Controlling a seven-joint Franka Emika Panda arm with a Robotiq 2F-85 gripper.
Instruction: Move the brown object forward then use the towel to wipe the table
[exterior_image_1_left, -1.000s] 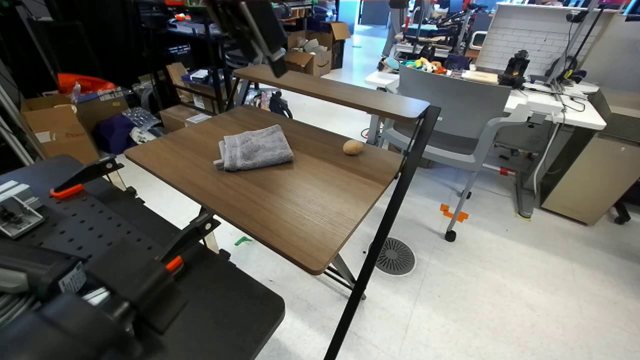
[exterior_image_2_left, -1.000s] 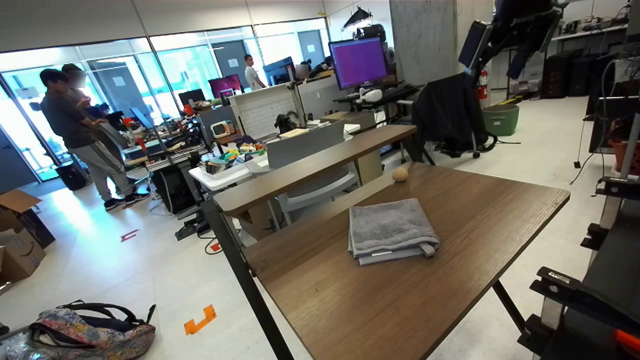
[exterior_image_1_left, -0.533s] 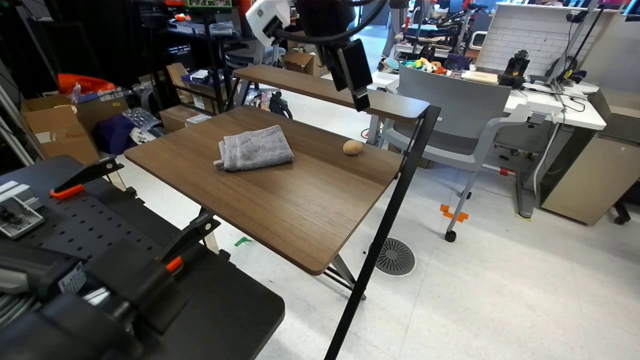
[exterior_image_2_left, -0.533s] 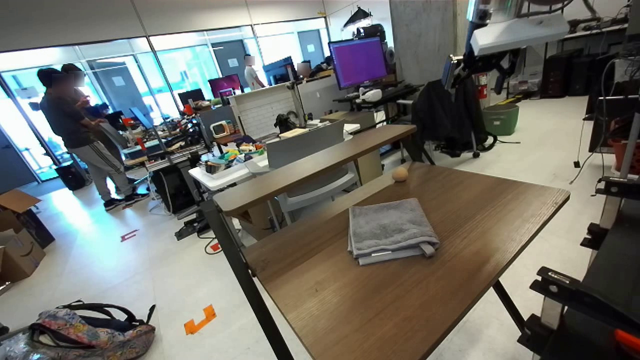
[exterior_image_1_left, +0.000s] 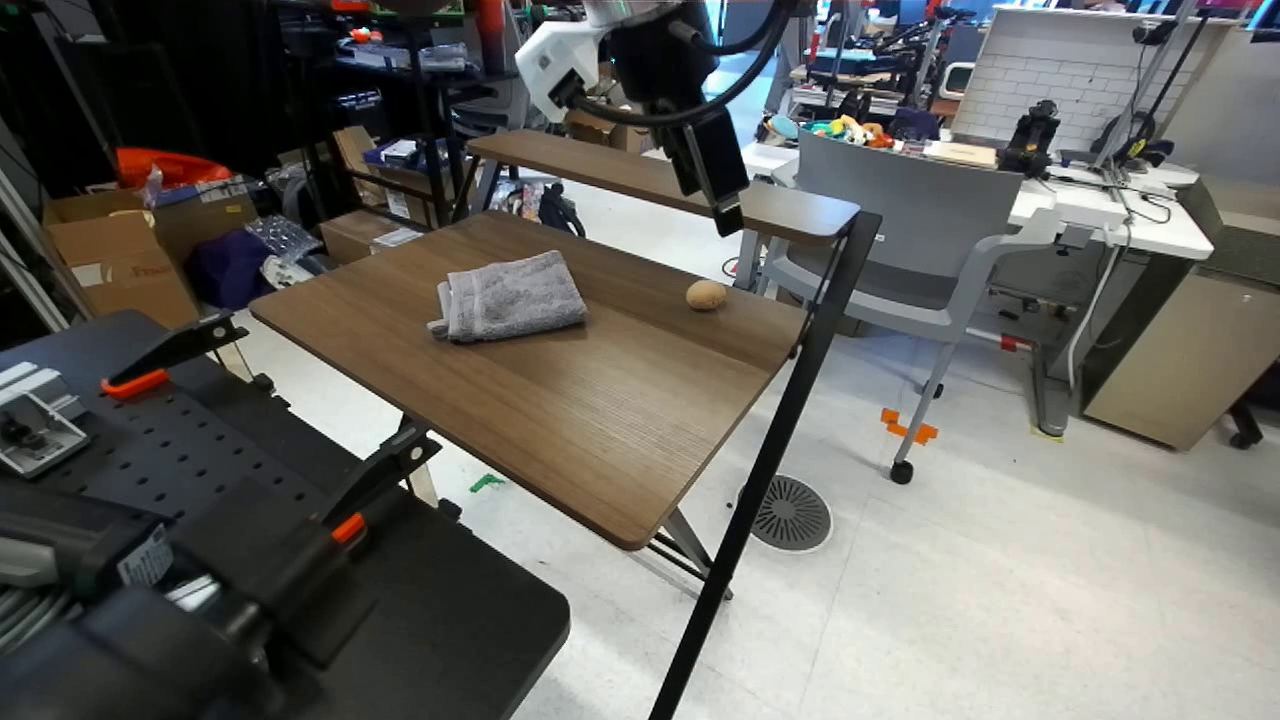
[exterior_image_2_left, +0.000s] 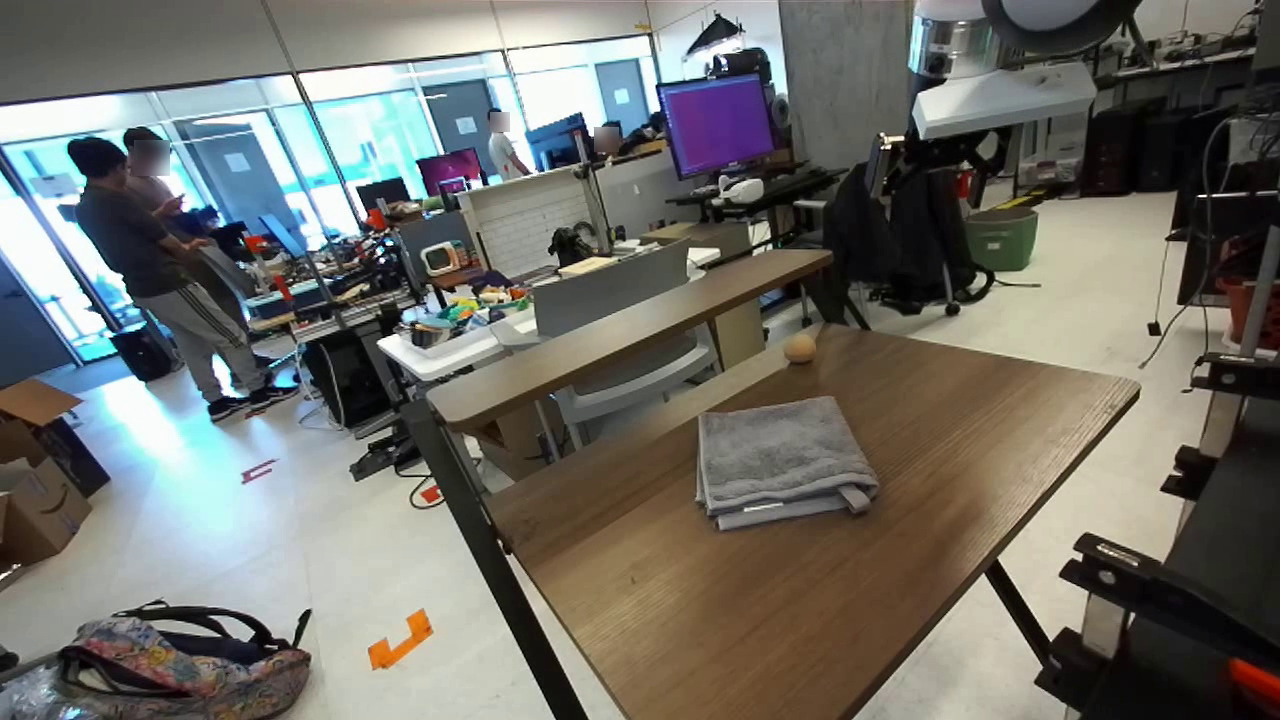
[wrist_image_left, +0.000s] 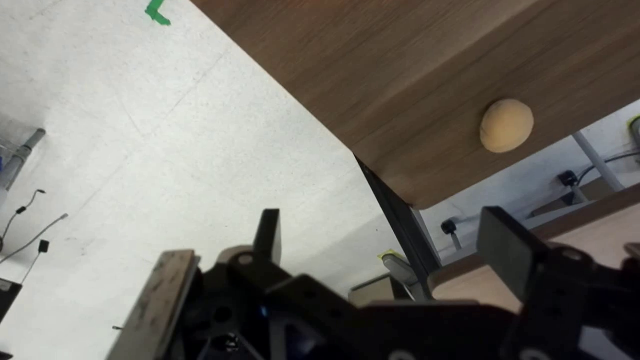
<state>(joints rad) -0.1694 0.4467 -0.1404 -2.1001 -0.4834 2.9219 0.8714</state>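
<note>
The brown object is a small, roundish, potato-like thing on the brown table, near the raised shelf. It also shows in an exterior view and in the wrist view. The grey towel lies folded on the table and also shows in an exterior view. It is out of the wrist view. My gripper is open with nothing between its fingers. In an exterior view the gripper points down above the shelf side of the table, higher than the brown object and not touching it.
A raised wooden shelf runs along one long side of the table and also shows in the wrist view. A slanted black leg supports it. A grey chair stands behind it. A black robot bench with clamps faces the opposite side.
My gripper has swung across above the table towards the brown object's end and come lower, with only a small move in the last half second. The towel and the brown object have not moved.
</note>
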